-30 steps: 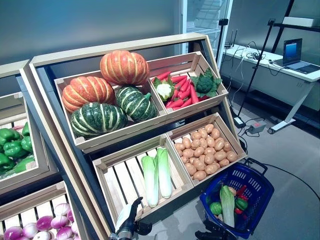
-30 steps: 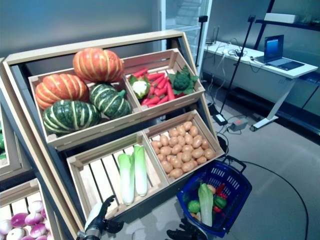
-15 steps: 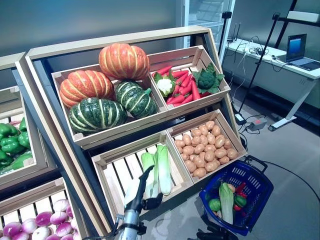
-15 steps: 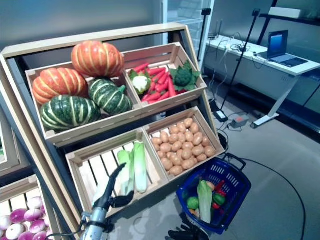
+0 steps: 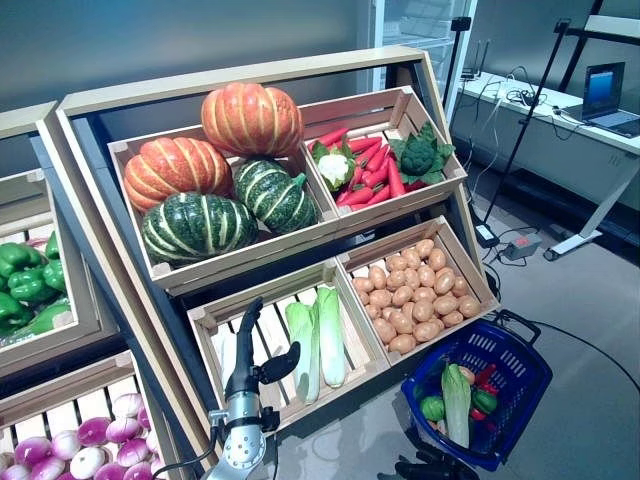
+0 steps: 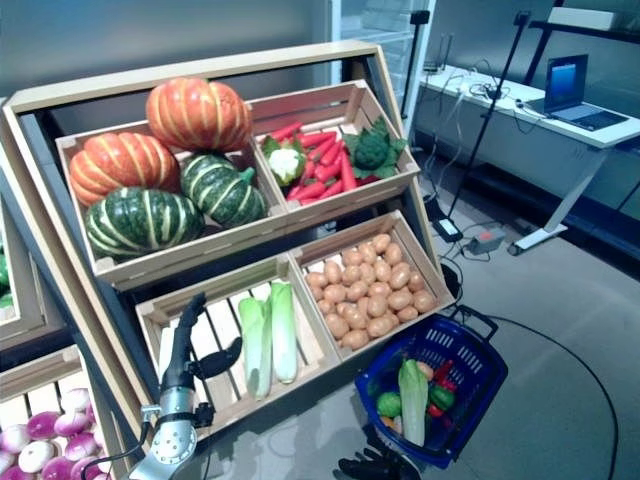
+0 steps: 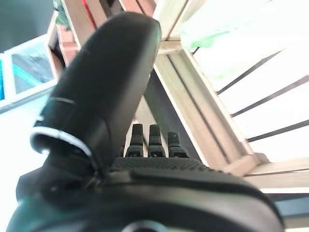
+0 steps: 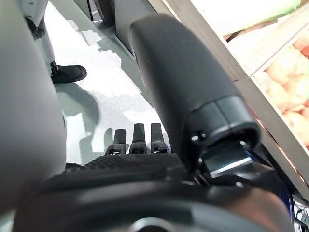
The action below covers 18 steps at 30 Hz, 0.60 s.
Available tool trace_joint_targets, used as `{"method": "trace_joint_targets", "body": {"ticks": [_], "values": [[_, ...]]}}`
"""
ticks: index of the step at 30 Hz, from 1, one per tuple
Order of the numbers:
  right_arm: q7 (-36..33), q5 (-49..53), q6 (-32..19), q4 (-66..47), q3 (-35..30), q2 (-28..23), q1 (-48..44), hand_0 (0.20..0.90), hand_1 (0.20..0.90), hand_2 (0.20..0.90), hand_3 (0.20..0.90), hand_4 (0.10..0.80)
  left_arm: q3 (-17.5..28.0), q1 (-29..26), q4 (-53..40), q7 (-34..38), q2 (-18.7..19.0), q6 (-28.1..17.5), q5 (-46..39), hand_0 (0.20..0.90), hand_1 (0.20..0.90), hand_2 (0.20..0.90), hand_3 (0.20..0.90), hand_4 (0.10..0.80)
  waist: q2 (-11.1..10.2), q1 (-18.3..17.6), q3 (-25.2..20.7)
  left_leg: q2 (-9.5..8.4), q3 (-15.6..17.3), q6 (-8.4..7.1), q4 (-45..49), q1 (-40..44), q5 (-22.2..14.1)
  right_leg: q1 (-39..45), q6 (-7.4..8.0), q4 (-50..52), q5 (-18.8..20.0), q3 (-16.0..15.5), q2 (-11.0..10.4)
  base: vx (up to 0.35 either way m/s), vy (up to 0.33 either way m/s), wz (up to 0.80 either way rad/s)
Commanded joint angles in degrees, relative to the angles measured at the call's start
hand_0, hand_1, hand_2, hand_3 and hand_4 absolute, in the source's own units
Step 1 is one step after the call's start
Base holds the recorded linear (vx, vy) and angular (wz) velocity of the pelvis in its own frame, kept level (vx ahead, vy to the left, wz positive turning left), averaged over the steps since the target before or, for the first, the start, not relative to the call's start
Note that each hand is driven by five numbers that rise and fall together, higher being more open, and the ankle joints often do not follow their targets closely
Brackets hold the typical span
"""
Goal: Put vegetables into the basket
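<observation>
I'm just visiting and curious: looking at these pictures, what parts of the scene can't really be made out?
- Right hand: cut off by the bottom edge of both eye views; its wrist view shows only fingertips past the thumb.
- Blue basket: the small red and green items beside the long pale-green vegetable are too small to name.
- Green peppers: cut off by the left edge.
- Left hand: raised open before the crate of leafy vegetables; contact unclear.

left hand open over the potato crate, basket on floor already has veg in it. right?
Not quite: the left hand is open over the crate holding the two leafy cabbages, not the potato crate. The left eye view shows it. The basket part holds.
</observation>
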Motion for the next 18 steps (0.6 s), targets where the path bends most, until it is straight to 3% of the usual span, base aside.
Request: {"method": "trace_joint_targets", "body": {"ticks": [1,6,10,18], "values": [[-1.7,5.2,-3.5,-1.5,1.1,0.1,-6.6,0.9,0.9,0.9,0.9,0.8,2.1,-13.2,0.1,2.8,-0.1,-2.8,-0.1,0.9,0.9,0.9,0.9,0.8,-1.9,0.1,5.6,-1.36,-0.7,0.45,14.0,-3.4,-11.1,-6.4,-6.51,9.5,-1.8,-1.0,0.9,-0.213,0.027,-0.09],[-1.5,9.0,-4.9,-2.8,2.5,-0.9,-13.0,0.9,0.9,0.9,0.9,0.8,-0.5,-21.6,3.2,9.2,-0.8,-0.7,-0.5,0.9,0.9,0.9,0.9,0.8,-1.8,-1.9,10.8,0.06,-0.8,0.71,30.6,-16.0,-17.1,-19.5,-7.32,26.1,-7.3,1.9,-0.8,-0.248,0.044,-0.17],[-1.5,10.4,-5.7,-4.7,3.6,-1.3,-15.6,0.9,0.9,0.9,0.9,0.8,-0.5,-27.1,5.7,10.3,-0.1,-0.6,-3.9,0.9,0.9,0.9,0.9,0.8,-2.4,-3.4,13.1,1.27,-1.1,1.89,41.5,-24.7,-21.4,-28.7,-7.78,37.5,-10.6,3.9,-2.7,-0.185,0.026,-0.1],[-2.3,12.6,-7.3,-6.3,4.4,-2.2,-17.3,0.9,0.9,0.9,0.9,0.8,0.7,-32.6,9.7,10.2,1.6,-1.2,-9.5,0.9,0.9,0.9,0.9,0.8,-3.0,-4.7,14.6,2.37,-2.3,2.63,52.1,-33.2,-25.8,-38.3,-7.86,49.0,-14.5,6.3,-3.9,-0.076,-0.015,-0.02]]}}
